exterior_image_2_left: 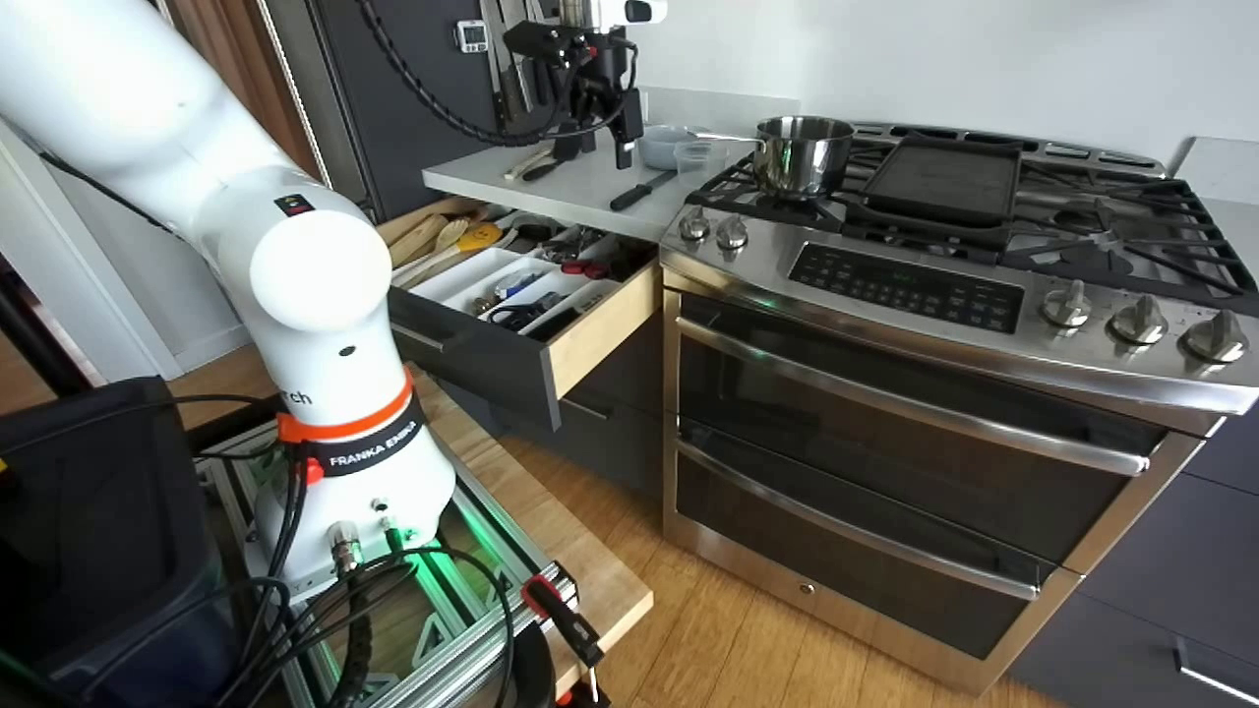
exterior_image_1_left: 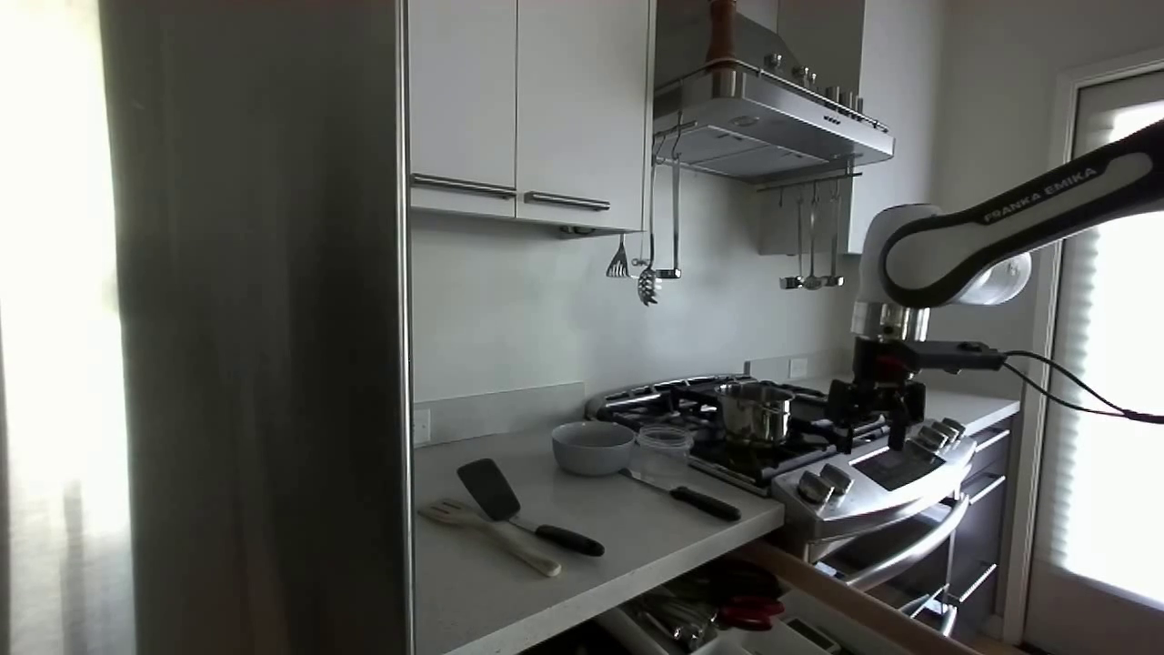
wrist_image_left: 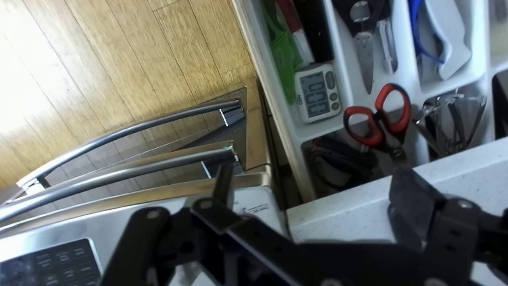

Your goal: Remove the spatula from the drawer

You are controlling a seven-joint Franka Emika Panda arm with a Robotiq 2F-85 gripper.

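The drawer stands open below the counter, with a dark front and pale wood side (exterior_image_2_left: 608, 334). It also shows in another exterior view (exterior_image_1_left: 846, 591) and in the wrist view (wrist_image_left: 266, 85). Its white tray holds red-handled scissors, a timer, wooden utensils and several dark items. I cannot pick out the small slim dark spatula among them. My gripper (wrist_image_left: 318, 194) is open and empty, with its fingers wide apart above the counter edge beside the stove. In both exterior views the gripper (exterior_image_1_left: 871, 444) (exterior_image_2_left: 605, 149) hangs in the air, pointing down, above counter height.
A wide-bladed spatula (exterior_image_1_left: 491, 489) and a wooden slotted utensil (exterior_image_1_left: 500, 539) lie on the counter. A black-handled knife (exterior_image_1_left: 705, 503), grey bowl (exterior_image_1_left: 593, 453) and clear tub (exterior_image_1_left: 664, 459) stand near the stove. A steel pot (exterior_image_2_left: 805, 162) sits on the stove. Utensils hang below the hood (exterior_image_1_left: 773, 136).
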